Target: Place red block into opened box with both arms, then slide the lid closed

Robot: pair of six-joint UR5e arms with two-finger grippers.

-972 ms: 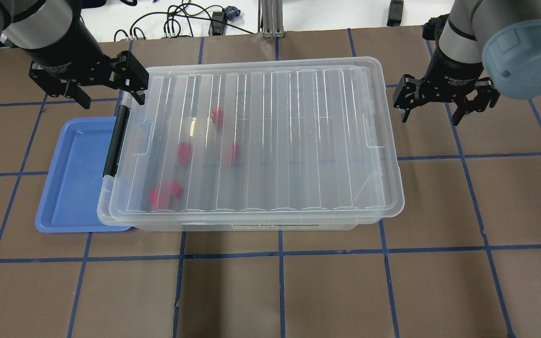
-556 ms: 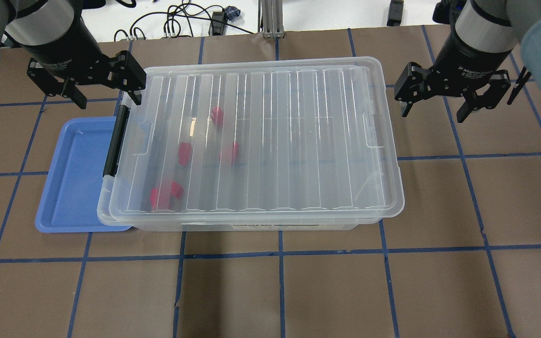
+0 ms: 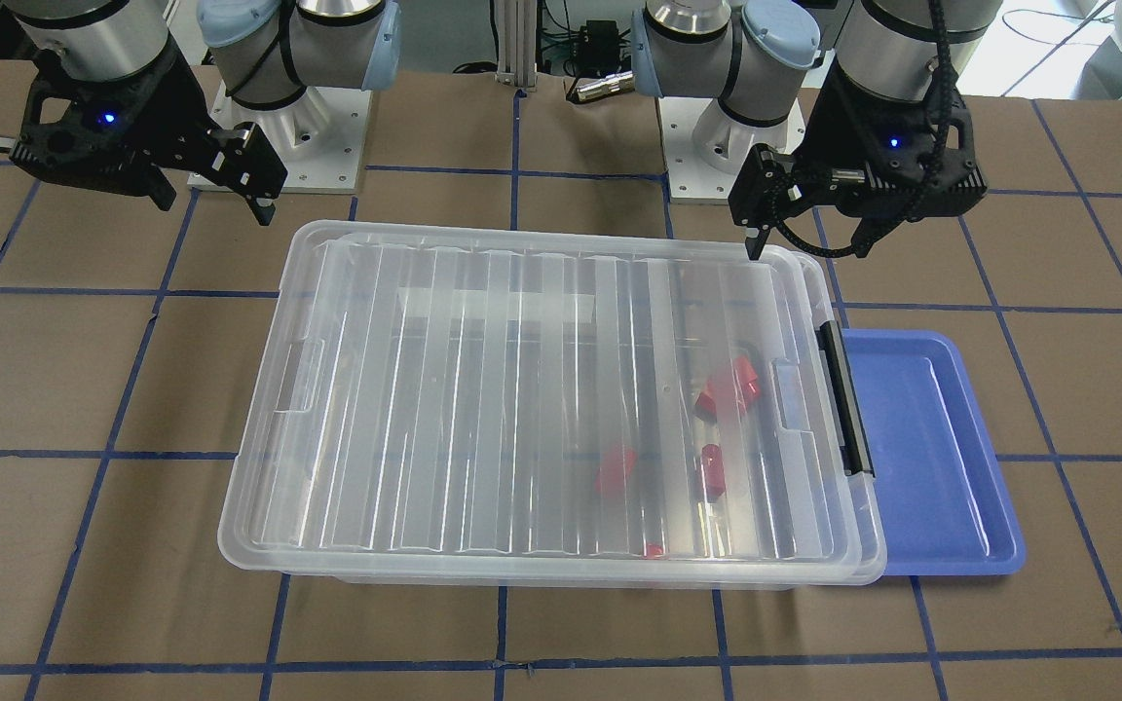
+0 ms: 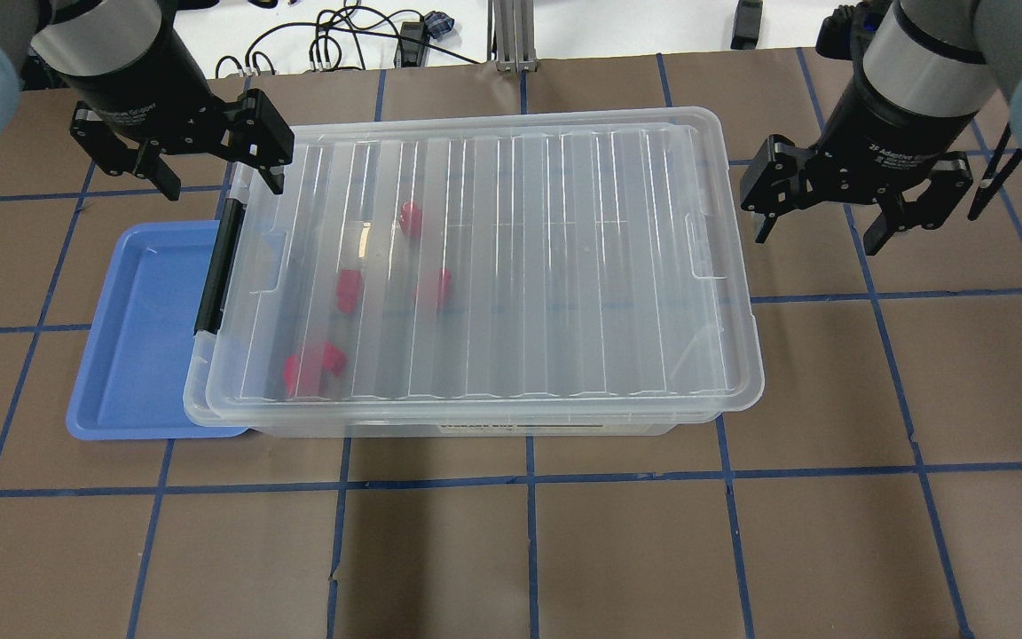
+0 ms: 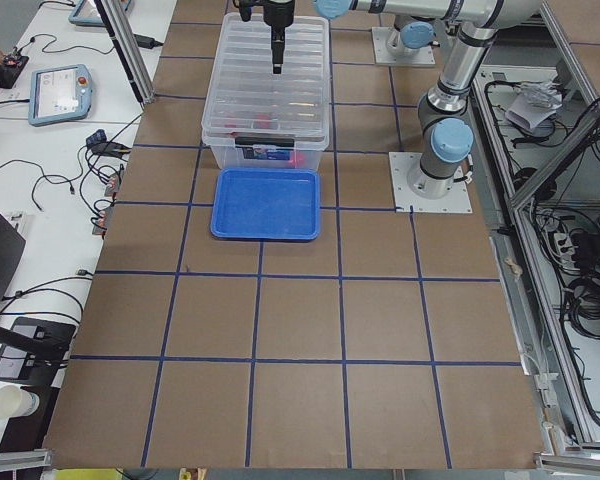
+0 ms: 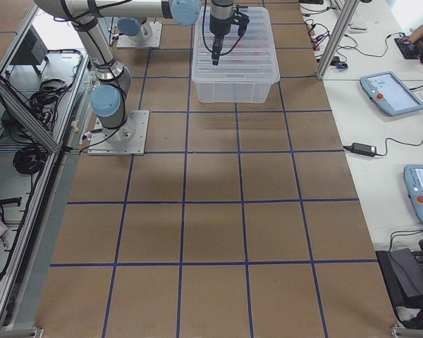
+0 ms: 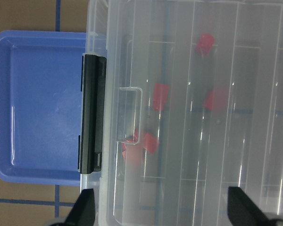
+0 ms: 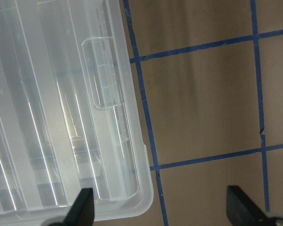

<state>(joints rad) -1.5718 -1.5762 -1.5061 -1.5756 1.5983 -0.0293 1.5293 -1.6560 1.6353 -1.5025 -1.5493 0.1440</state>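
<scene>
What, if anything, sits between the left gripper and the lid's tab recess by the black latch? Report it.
Nothing visible does. The left gripper hangs open over a corner of the lid, and the tab recess beside the black latch shows bare in the left wrist view.

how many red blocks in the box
5 red blocks under the lid, at the latch end of the box: a close pair nearest the robot, one by the tab recess, one further in, one toward the far wall. The lid blurs them; more could hide.
</scene>
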